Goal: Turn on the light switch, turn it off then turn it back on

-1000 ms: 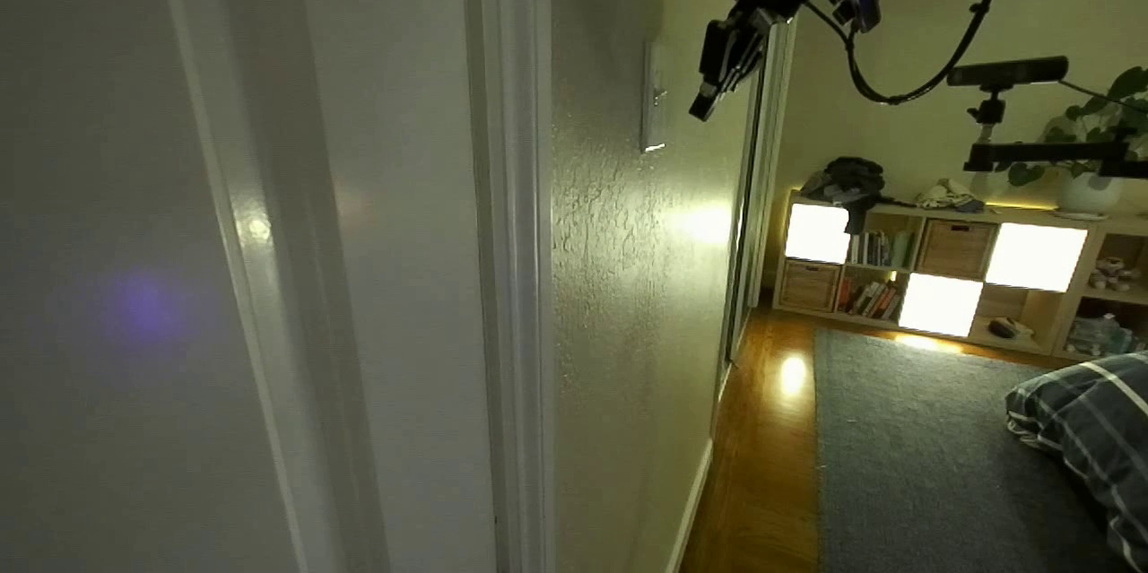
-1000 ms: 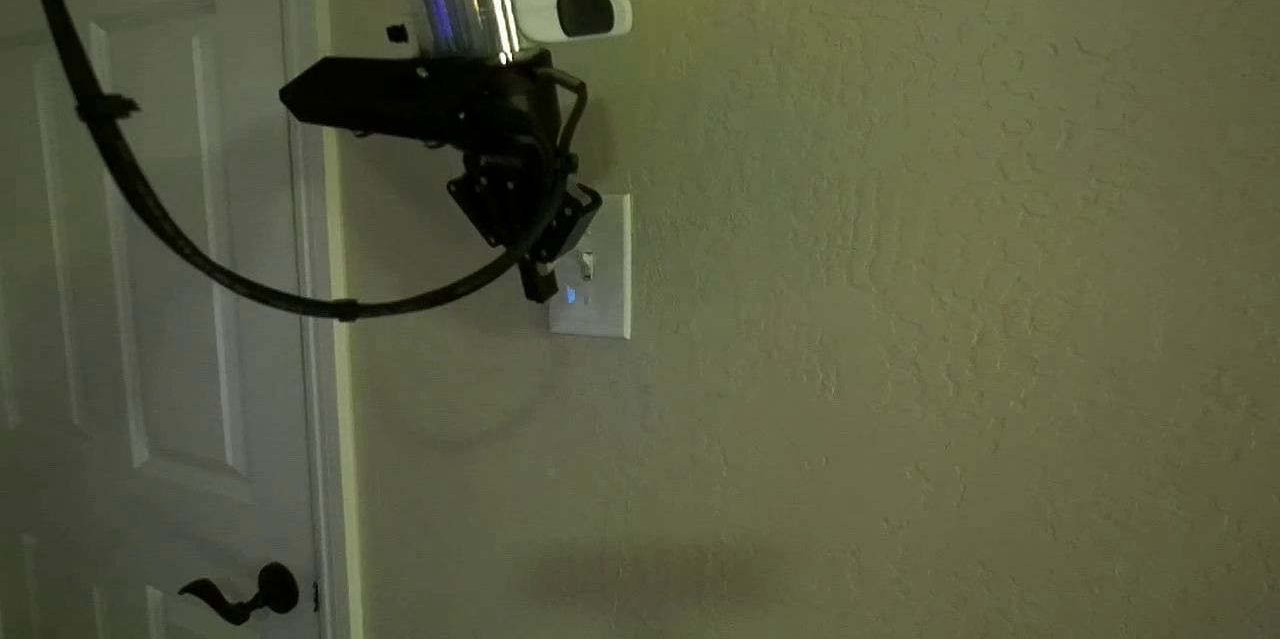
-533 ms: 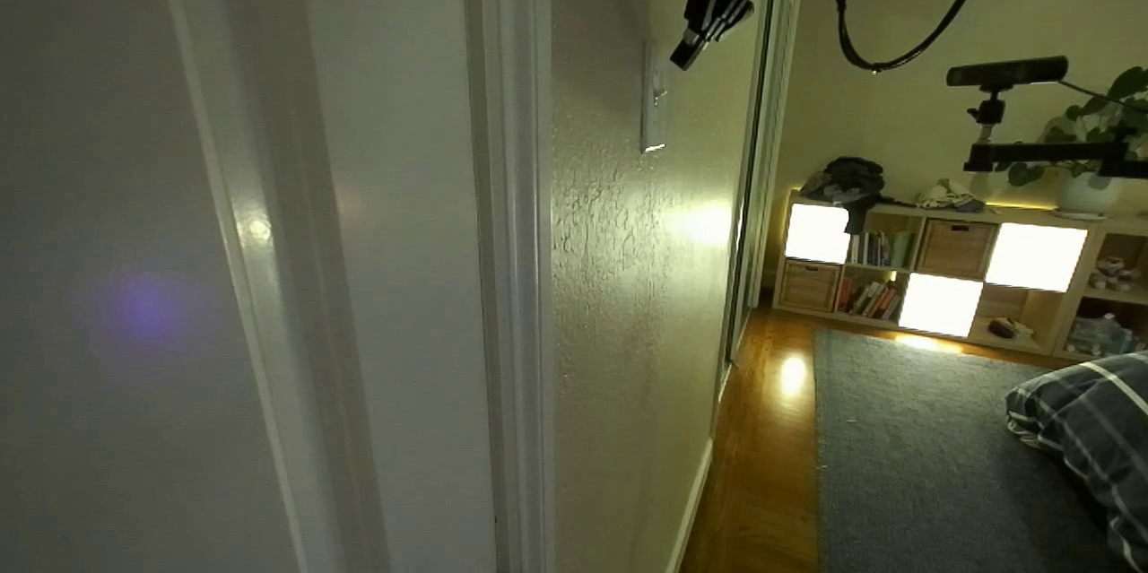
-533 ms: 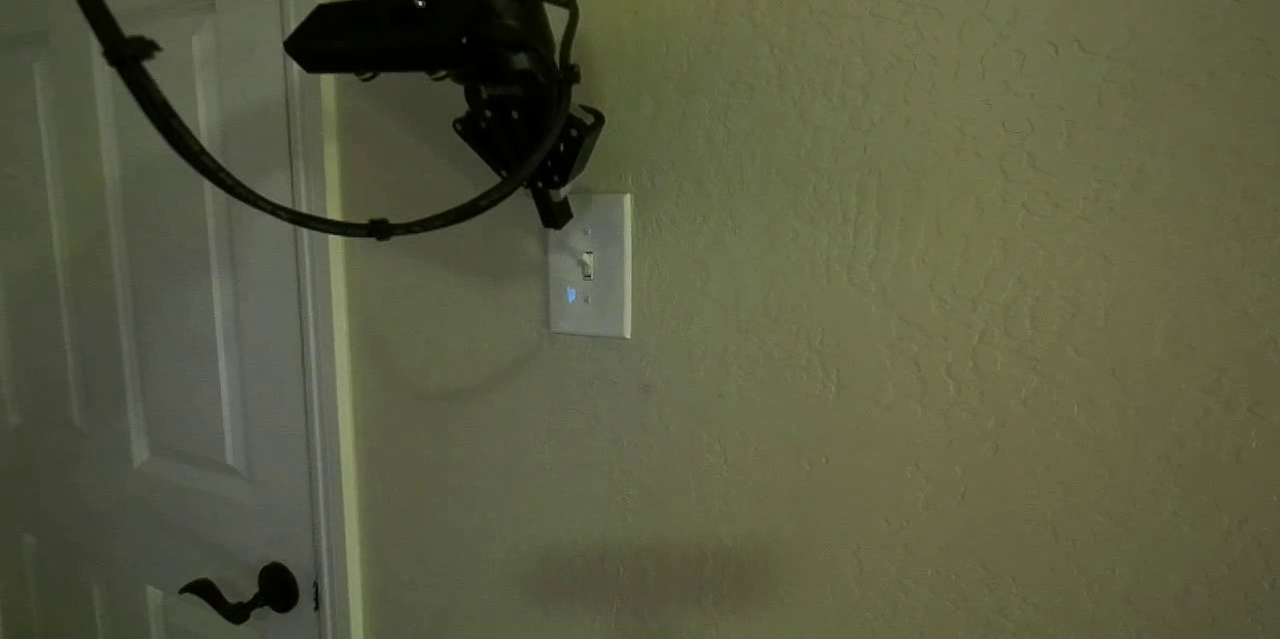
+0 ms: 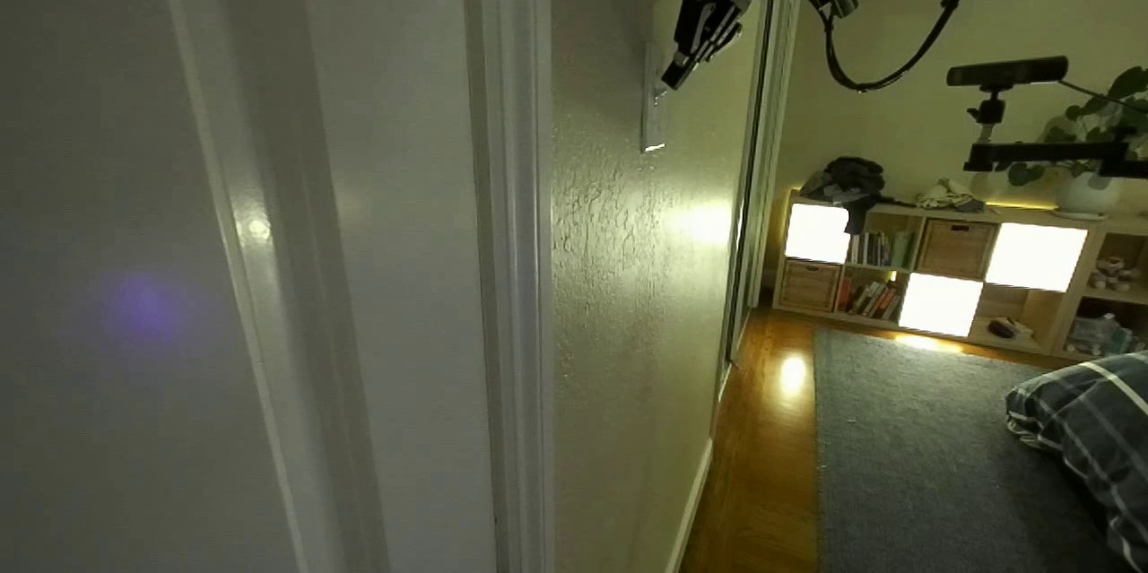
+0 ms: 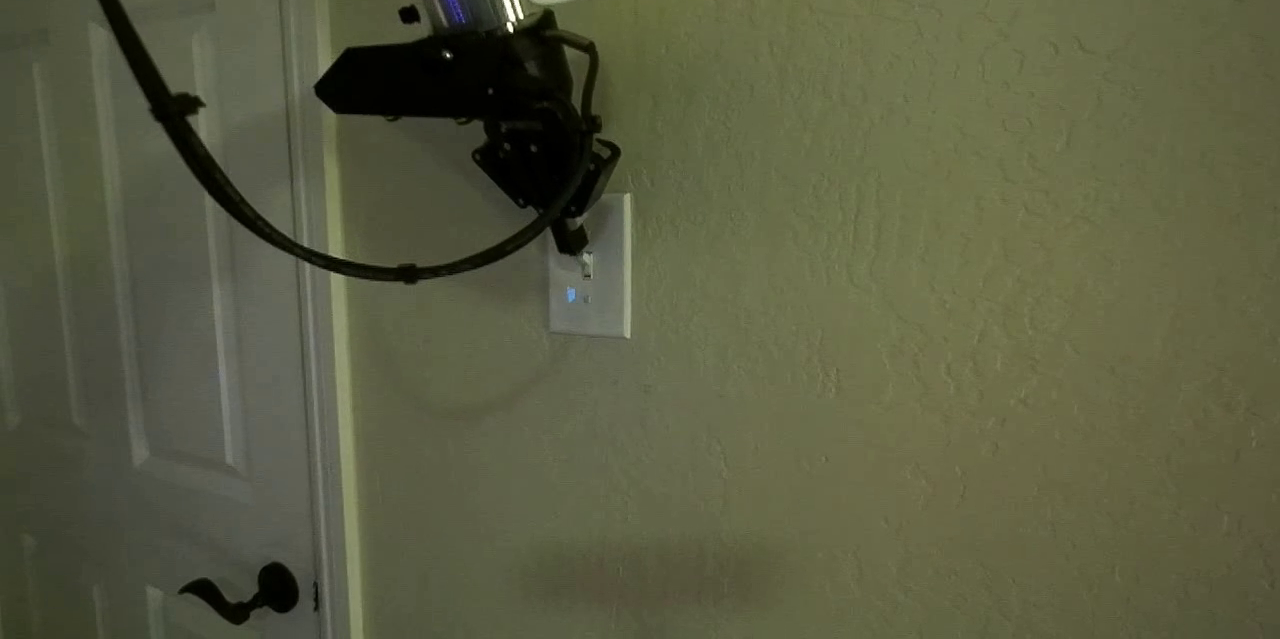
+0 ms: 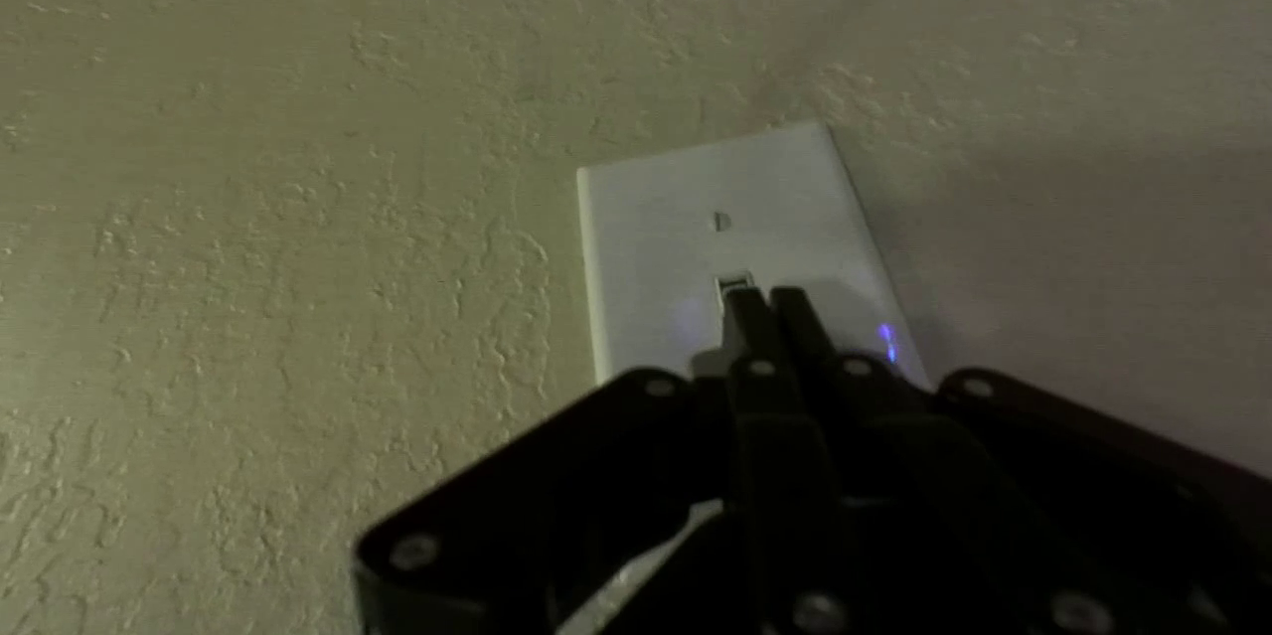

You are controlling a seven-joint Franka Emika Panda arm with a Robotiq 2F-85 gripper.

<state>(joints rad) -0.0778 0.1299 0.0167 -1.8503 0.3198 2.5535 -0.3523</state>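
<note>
The light switch is a pale white wall plate with a small toggle in its middle. It shows edge-on in an exterior view (image 5: 654, 126) and more face-on in an exterior view (image 6: 606, 309). In the wrist view the plate (image 7: 656, 238) is ahead of the fingers. My black gripper (image 7: 771, 297) has its fingertips nearly together, with a thin gap and nothing between them. Its tips overlap the toggle in the wrist view. In both exterior views the gripper (image 5: 671, 80) (image 6: 571, 241) points down, its tip at the toggle's upper side. I cannot tell whether they touch.
A white door frame (image 5: 516, 286) and a door with a dark handle (image 6: 255, 594) are beside the plate. A black cable (image 6: 300, 254) loops from the arm. A shelf (image 5: 951, 304) with glowing cubbies, a camera on a stand (image 5: 1009, 73) and a bed (image 5: 1094, 429) are farther back.
The gripper rose from beside the lower plate to near its top, then came down and closer to the wall, at the toggle. The fingers look the same. The room lighting looks unchanged.
</note>
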